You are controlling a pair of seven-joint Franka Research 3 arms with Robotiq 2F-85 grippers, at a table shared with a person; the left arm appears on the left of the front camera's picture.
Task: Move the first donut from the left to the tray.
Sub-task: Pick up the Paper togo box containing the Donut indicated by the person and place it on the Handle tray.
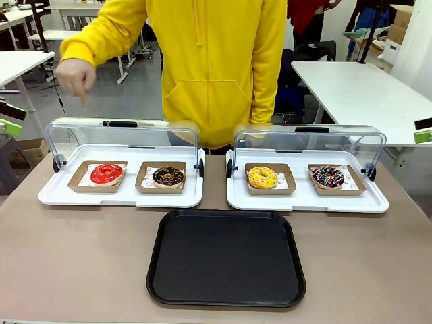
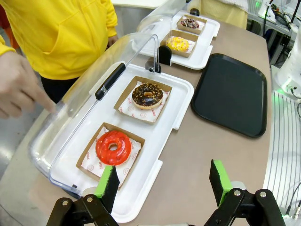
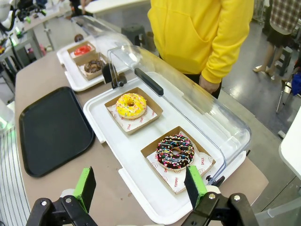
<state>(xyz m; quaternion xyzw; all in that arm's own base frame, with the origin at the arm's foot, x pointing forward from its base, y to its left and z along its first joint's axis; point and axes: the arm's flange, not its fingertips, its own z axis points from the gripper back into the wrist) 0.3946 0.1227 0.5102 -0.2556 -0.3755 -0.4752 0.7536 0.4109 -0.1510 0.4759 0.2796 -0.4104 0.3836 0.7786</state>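
Observation:
The red-iced donut [image 1: 106, 173] lies in a small brown cardboard tray at the left end of the left white tray [image 1: 61, 197]; it also shows close below my left wrist as a red-iced donut [image 2: 113, 147] and far off as a red-iced donut [image 3: 82, 50]. The large black tray [image 1: 226, 258] lies on the near middle of the table, seen too as a black tray [image 2: 233, 93] and a black tray [image 3: 51, 129]. My left gripper [image 2: 164, 186] hangs open above the near edge of the left white tray. My right gripper [image 3: 141, 186] stands open over the right white tray's corner.
A chocolate donut [image 1: 168, 177] sits right of the red one. The right white tray [image 1: 307, 202] holds a yellow donut [image 1: 262, 177] and a sprinkled chocolate donut [image 1: 328, 177]. Both clear lids stand raised. A person in a yellow hoodie [image 1: 216, 67] stands at the far side, hand [image 1: 76, 75] pointing down.

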